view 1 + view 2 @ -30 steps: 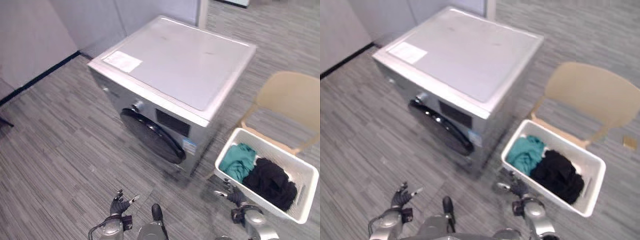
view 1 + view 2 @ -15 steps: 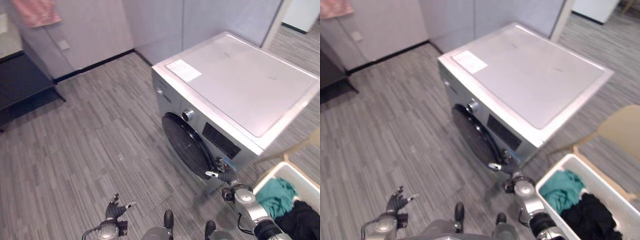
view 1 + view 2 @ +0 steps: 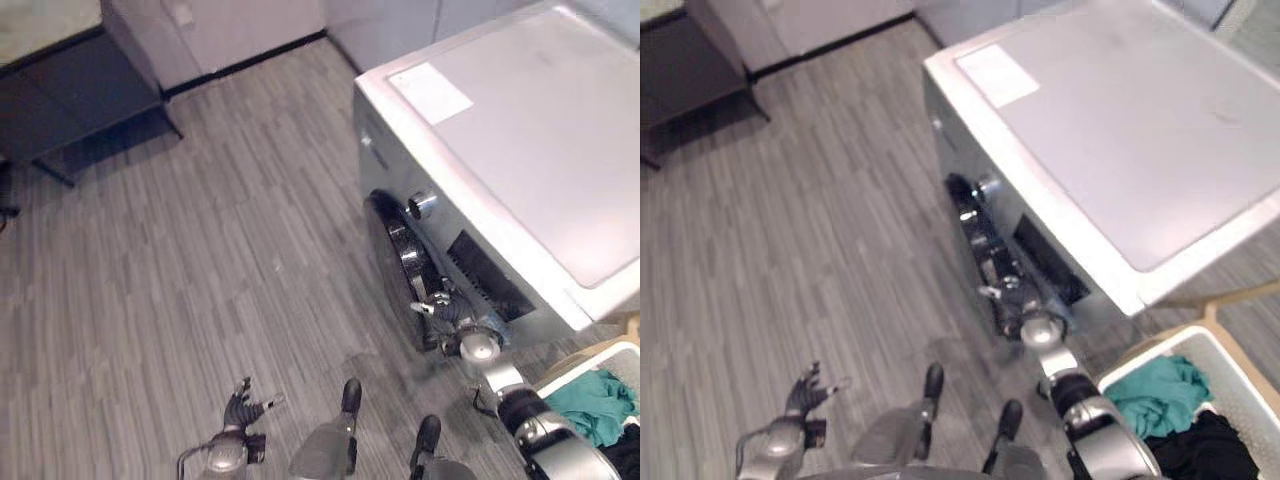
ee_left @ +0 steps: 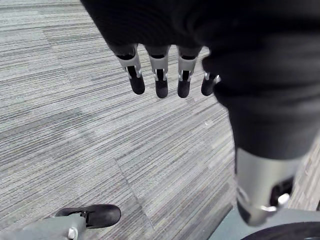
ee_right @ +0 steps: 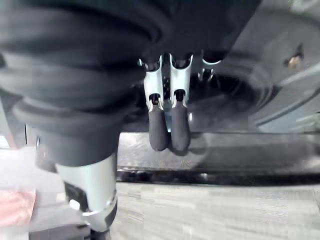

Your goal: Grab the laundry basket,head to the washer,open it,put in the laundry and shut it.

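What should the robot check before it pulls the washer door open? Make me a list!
1. Right hand up at the washer door: ok, it sits at the door's edge.
2. Fingers hooked firmly on the door: cannot tell; in the right wrist view they look fairly straight against the dark door.
3. Door closed now: no, it already stands ajar.
4. Floor in front free for the door to swing: ok, nothing lies there.
5. Left hand out of the way: ok, it hangs open low over the floor, holding nothing.
6. Laundry basket close by: ok, it sits beside the washer with teal and black clothes inside.
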Robot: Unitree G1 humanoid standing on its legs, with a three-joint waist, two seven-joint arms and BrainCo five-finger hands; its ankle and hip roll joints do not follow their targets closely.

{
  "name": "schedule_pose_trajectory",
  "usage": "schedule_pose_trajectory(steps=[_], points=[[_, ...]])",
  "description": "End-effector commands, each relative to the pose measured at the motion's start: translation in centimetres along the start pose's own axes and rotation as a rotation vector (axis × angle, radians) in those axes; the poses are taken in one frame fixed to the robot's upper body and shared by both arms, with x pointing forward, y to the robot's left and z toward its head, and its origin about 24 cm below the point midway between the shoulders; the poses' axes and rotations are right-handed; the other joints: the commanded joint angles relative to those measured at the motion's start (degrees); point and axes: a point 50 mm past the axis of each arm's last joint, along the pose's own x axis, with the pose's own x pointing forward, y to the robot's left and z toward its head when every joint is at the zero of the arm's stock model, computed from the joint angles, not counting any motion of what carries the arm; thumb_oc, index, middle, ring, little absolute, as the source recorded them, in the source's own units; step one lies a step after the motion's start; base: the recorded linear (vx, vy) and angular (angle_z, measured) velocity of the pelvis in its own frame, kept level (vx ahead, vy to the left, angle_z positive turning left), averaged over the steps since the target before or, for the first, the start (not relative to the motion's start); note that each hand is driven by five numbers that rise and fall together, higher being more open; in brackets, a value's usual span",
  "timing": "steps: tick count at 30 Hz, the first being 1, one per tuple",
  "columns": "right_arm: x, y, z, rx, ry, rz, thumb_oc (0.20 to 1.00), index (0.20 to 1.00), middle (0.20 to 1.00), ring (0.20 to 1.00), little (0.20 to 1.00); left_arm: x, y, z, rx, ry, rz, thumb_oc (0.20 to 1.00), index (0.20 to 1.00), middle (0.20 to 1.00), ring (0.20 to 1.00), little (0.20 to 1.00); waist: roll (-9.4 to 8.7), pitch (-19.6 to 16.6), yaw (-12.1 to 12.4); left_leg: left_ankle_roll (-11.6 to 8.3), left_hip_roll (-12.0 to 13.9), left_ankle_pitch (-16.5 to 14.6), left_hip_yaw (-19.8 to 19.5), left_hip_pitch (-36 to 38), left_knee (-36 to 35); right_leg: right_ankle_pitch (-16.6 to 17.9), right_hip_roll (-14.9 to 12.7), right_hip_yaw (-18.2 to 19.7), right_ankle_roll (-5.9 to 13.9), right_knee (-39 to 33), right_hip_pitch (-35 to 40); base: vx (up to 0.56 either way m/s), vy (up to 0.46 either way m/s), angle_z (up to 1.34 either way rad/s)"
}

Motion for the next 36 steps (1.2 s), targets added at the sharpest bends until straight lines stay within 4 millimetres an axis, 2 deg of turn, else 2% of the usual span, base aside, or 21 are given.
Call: schedule_pose_trajectory(steps=[1, 2, 4, 5, 6, 7, 8, 9, 10, 13, 16, 21, 24, 25, 26, 27, 30, 32, 33, 34, 36], points=[[0.2, 4.3, 4.4, 0.128, -0.163, 0.178, 1.000, 1.000, 1.000, 1.000, 1.000, 0.6, 1.5, 1.4, 0.017, -0.046, 0.058, 1.000, 1.000, 1.000, 1.000, 1.000, -2.56, 1.63, 3.15, -0.45, -1.28, -4.71, -1.12, -0.98, 3.28, -7.50, -4.43, -0.45, 0.44, 7.58, -3.18, 0.00, 0.004, 0.32], [-0.6, 7.8, 6.4, 0.162, -0.229, 0.329, 1.000, 1.000, 1.000, 1.000, 1.000, 0.9, 1.1, 1.5, 0.018, -0.040, 0.054, 1.000, 1.000, 1.000, 1.000, 1.000, -2.96, 2.39, 4.60, -0.82, -1.31, -4.41, -2.22, -1.49, 3.13, -7.88, -4.64, -1.90, 0.35, 7.94, -3.05, 0.01, -0.008, 0.27], [-1.2, 9.5, 7.7, 0.179, -0.272, 0.408, 1.000, 1.000, 1.000, 1.000, 1.000, 1.0, 0.8, 1.6, 0.021, -0.036, 0.047, 1.000, 1.000, 1.000, 1.000, 1.000, -3.23, 2.65, 5.28, -0.98, -1.30, -4.24, -2.89, -1.84, 3.16, -7.98, -4.74, -2.62, 0.35, 8.11, -3.09, 0.02, -0.017, 0.24], [-2.7, 12.7, 10.7, 0.207, -0.375, 0.553, 1.000, 1.000, 1.000, 1.000, 1.000, 1.2, 0.5, 1.9, 0.041, -0.043, 0.037, 1.000, 1.000, 1.000, 1.000, 1.000, -3.78, 3.09, 7.21, -1.28, -1.56, -4.13, -4.17, -2.61, 3.34, -8.27, -4.89, -4.21, 0.31, 8.22, -2.93, 0.04, -0.030, 0.43], [-3.1, 13.7, 12.3, 0.197, -0.426, 0.611, 1.000, 1.000, 1.000, 1.000, 1.000, 1.3, 0.4, 2.1, 0.049, -0.047, 0.032, 1.000, 1.000, 1.000, 1.000, 1.000, -4.00, 3.23, 8.17, -1.37, -1.64, -4.08, -4.78, -2.87, 3.38, -8.42, -4.87, -4.78, 0.28, 8.29, -2.83, 0.04, -0.030, 0.42], [-3.1, 13.7, 12.3, 0.197, -0.426, 0.611, 1.000, 1.000, 1.000, 1.000, 1.000, 1.3, 0.4, 2.1, 0.049, -0.047, 0.032, 1.000, 1.000, 1.000, 1.000, 1.000, -4.00, 3.26, 8.15, -1.37, -1.65, -4.08, -4.79, -2.86, 3.39, -8.44, -4.87, -4.80, 0.28, 8.30, -2.81, 0.06, -0.038, 0.65], [-4.2, 14.8, 16.8, 0.179, -0.585, 0.700, 1.000, 1.000, 1.000, 1.000, 1.000, 1.6, 0.2, 2.7, 0.078, -0.066, 0.020, 1.000, 1.000, 1.000, 1.000, 1.000, -4.72, 3.69, 10.64, -1.59, -2.06, -4.06, -6.30, -3.75, 3.92, -8.73, -4.97, -6.32, 0.23, 8.25, -2.37, 0.05, -0.034, 0.53], [-4.2, 14.8, 16.9, 0.179, -0.585, 0.700, 1.000, 1.000, 1.000, 1.000, 1.000, 1.6, 0.2, 2.7, 0.078, -0.067, 0.020, 1.000, 1.000, 1.000, 1.000, 1.000, -4.73, 3.74, 10.63, -1.60, -2.07, -4.07, -6.33, -3.75, 3.95, -8.74, -4.97, -6.35, 0.23, 8.26, -2.35, 0.07, -0.052, 0.50], [-4.6, 14.2, 19.7, 0.207, -0.679, 0.682, 1.000, 1.000, 1.000, 1.000, 1.000, 1.7, 0.0, 3.5, 0.087, -0.098, 0.010, 1.000, 1.000, 1.000, 1.000, 1.000, -5.05, 3.86, 12.05, -1.65, -2.53, -3.97, -7.27, -4.39, 4.09, -8.83, -4.99, -7.39, 0.21, 8.12, -2.24, 0.11, -0.079, 0.34], [-4.1, 12.6, 21.8, 0.214, -0.745, 0.606, 1.000, 1.000, 1.000, 1.000, 1.000, 1.8, -0.1, 4.3, 0.088, -0.134, -0.001, 1.000, 1.000, 1.000, 1.000, 1.000, -5.84, 4.08, 13.59, -2.12, -2.55, -5.12, -7.85, -4.16, 3.70, -10.16, -4.64, -7.72, 0.33, 7.68, -1.45, 0.08, -0.046, 0.54], [-3.5, 11.4, 21.5, 0.212, -0.734, 0.558, 1.000, 1.000, 1.000, 1.000, 1.000, 1.7, -0.3, 4.8, 0.087, -0.158, -0.019, 1.000, 1.000, 1.000, 1.000, 1.000, -6.20, 4.18, 13.71, -2.07, -2.60, -5.16, -7.91, -4.25, 3.46, -9.97, -4.60, -7.63, 0.43, 7.38, -1.37, 0.03, 0.028, 0.33], [-3.3, 9.4, 18.1, 0.178, -0.673, 0.513, 1.000, 1.000, 1.000, 1.000, 1.000, 1.7, -1.6, 7.5, 0.072, -0.262, -0.069, 1.000, 1.000, 1.000, 1.000, 1.000, -7.31, 5.00, 11.38, -1.80, -2.11, -5.68, -6.02, -4.29, 3.51, -9.15, -4.63, -5.49, 0.83, 7.42, -2.23, -0.02, 0.048, -0.15], [-4.5, 7.2, 14.7, 0.081, -0.652, 0.516, 1.000, 1.000, 1.000, 1.000, 1.000, 2.5, -3.4, 12.8, 0.149, -0.425, -0.092, 1.000, 1.000, 1.000, 1.000, 1.000, -8.26, 6.47, 5.75, -1.36, -1.39, -5.19, -2.26, -5.31, 4.07, -6.14, -5.03, -2.11, 1.31, 7.41, -5.26, -0.10, 0.117, -0.45], [-4.5, 7.2, 14.7, 0.081, -0.651, 0.515, 1.000, 1.000, 1.000, 1.000, 1.000, 2.5, -3.5, 12.8, 0.149, -0.425, -0.093, 1.000, 1.000, 1.000, 1.000, 1.000, -8.25, 6.48, 5.84, -1.35, -1.37, -5.21, -2.19, -5.30, 4.08, -6.14, -5.02, -2.04, 1.31, 7.44, -5.30, -0.07, 0.087, -0.79], [-5.0, 6.0, 12.7, -0.002, -0.627, 0.502, 1.000, 1.000, 1.000, 1.000, 1.000, 2.9, -3.4, 17.0, 0.229, -0.537, -0.055, 1.000, 1.000, 1.000, 1.000, 1.000, -8.87, 7.37, 2.34, -1.34, -0.62, -5.46, 0.08, -5.79, 4.37, -5.15, -4.92, 0.38, 1.81, 7.50, -7.27, -0.06, 0.090, -0.81], [-5.1, 5.6, 12.1, -0.027, -0.616, 0.493, 1.000, 1.000, 1.000, 1.000, 1.000, 3.1, -3.1, 18.3, 0.252, -0.564, -0.031, 1.000, 1.000, 1.000, 1.000, 1.000, -9.05, 7.58, 1.19, -1.27, -0.39, -5.49, 0.82, -5.95, 4.44, -4.66, -4.85, 1.38, 1.93, 7.39, -7.97, -0.08, 0.118, -0.76], [-5.4, 3.7, 9.3, -0.083, -0.545, 0.443, 1.000, 1.000, 1.000, 1.000, 1.000, 3.8, -0.4, 22.7, 0.305, -0.613, 0.118, 1.000, 1.000, 1.000, 1.000, 1.000, -9.80, 8.57, -3.19, -0.94, 0.45, -5.58, 3.36, -6.60, 4.61, -3.13, -4.55, 4.24, 2.45, 6.98, -10.40, -0.06, 0.081, -0.85], [-5.7, 2.3, 7.3, -0.078, -0.481, 0.404, 1.000, 1.000, 1.000, 1.000, 1.000, 4.0, 3.2, 25.4, 0.329, -0.612, 0.254, 1.000, 1.000, 1.000, 1.000, 1.000, -10.32, 9.21, -6.00, -0.65, 1.00, -5.49, 4.84, -7.13, 4.58, -2.17, -4.39, 5.88, 2.85, 6.75, -12.08, -0.04, 0.053, -0.73], [-5.7, 2.3, 7.3, -0.078, -0.481, 0.404, 1.000, 1.000, 1.000, 1.000, 1.000, 4.0, 3.2, 25.4, 0.329, -0.613, 0.254, 1.000, 1.000, 1.000, 1.000, 1.000, -10.32, 9.22, -5.93, -0.65, 1.01, -5.50, 4.88, -7.13, 4.59, -2.17, -4.39, 5.93, 2.85, 6.77, -12.12, -0.04, 0.077, -0.70], [-6.1, 0.1, 5.3, -0.067, -0.415, 0.353, 1.000, 1.000, 1.000, 1.000, 1.000, 3.1, 8.1, 28.7, 0.403, -0.616, 0.428, 1.000, 1.000, 1.000, 1.000, 1.000, -10.48, 10.11, -9.03, -0.36, 1.42, -5.26, 6.21, -7.67, 4.28, -1.24, -4.23, 7.55, 3.26, 6.48, -13.99, -0.02, 0.070, -0.59], [-6.4, -1.3, 4.7, -0.067, -0.397, 0.320, 1.000, 1.000, 1.000, 1.000, 1.000, 2.4, 10.6, 29.7, 0.462, -0.593, 0.513, 1.000, 1.000, 1.000, 1.000, 1.000, -10.59, 10.69, -10.47, -0.35, 1.54, -5.11, 6.93, -8.03, 4.23, -0.74, -4.10, 8.28, 3.55, 6.13, -14.97, -0.02, 0.064, -0.53]])
